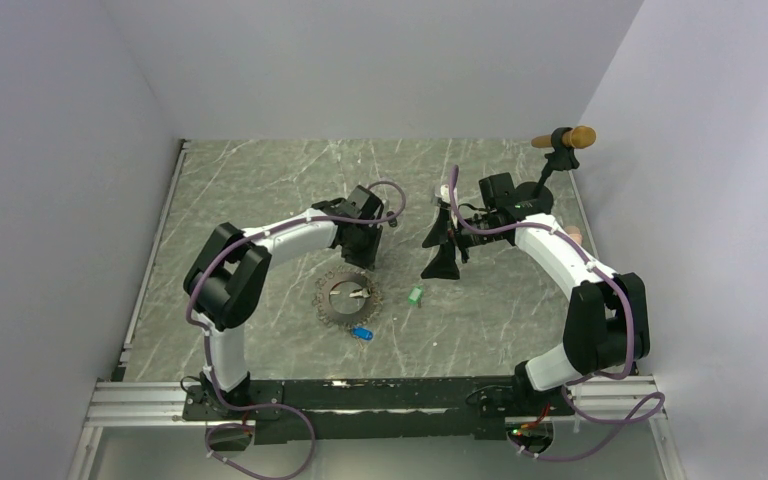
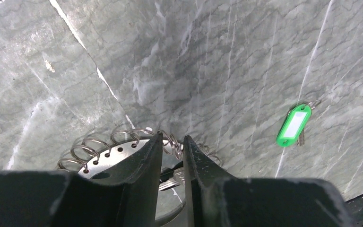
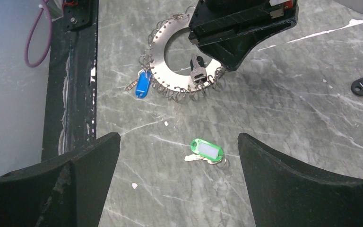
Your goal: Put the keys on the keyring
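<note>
The keyring (image 3: 157, 52) lies toward the near edge of the tabletop (image 1: 260, 190). The blue key (image 3: 142, 86) touches it and the green key (image 3: 207, 151) lies nearby. The left gripper (image 2: 172, 137) has its jaws nearly together at the ring's rim; I cannot tell if they pinch it. The right gripper (image 3: 178, 136) has its jaws wide apart.

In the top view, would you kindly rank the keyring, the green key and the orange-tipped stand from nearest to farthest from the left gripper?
1. keyring, right at the left gripper.
2. green key, to its right.
3. orange-tipped stand, far right corner.
</note>
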{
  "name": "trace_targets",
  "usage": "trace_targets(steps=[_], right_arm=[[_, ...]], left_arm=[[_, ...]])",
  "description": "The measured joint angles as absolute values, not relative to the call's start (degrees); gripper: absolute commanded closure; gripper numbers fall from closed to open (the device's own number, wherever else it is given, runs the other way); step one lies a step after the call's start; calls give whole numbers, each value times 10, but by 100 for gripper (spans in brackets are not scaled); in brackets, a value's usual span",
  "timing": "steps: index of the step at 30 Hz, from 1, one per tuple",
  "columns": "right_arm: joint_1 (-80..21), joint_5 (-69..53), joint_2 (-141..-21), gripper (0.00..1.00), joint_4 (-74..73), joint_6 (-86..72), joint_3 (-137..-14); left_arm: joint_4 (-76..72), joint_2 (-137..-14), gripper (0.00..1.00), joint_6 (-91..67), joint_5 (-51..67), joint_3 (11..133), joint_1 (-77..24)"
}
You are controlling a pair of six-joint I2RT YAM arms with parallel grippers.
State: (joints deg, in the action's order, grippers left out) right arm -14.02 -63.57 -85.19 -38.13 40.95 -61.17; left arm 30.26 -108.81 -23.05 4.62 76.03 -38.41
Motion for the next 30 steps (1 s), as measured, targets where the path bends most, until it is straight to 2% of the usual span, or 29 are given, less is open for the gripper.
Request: trace_targets(steps=[7,22,30], right_arm=[[-140,-636,-852,0,-383,410,-614],[-140,-636,-852,0,-386,410,-617],[-140,-636,-852,0,-387,412,-618]], left_arm=[[324,-1097,75,-220,27,770,-387],[326,-1095,72,-216,16,771,-390],[322,-1083,74,-212,23,771,-390]])
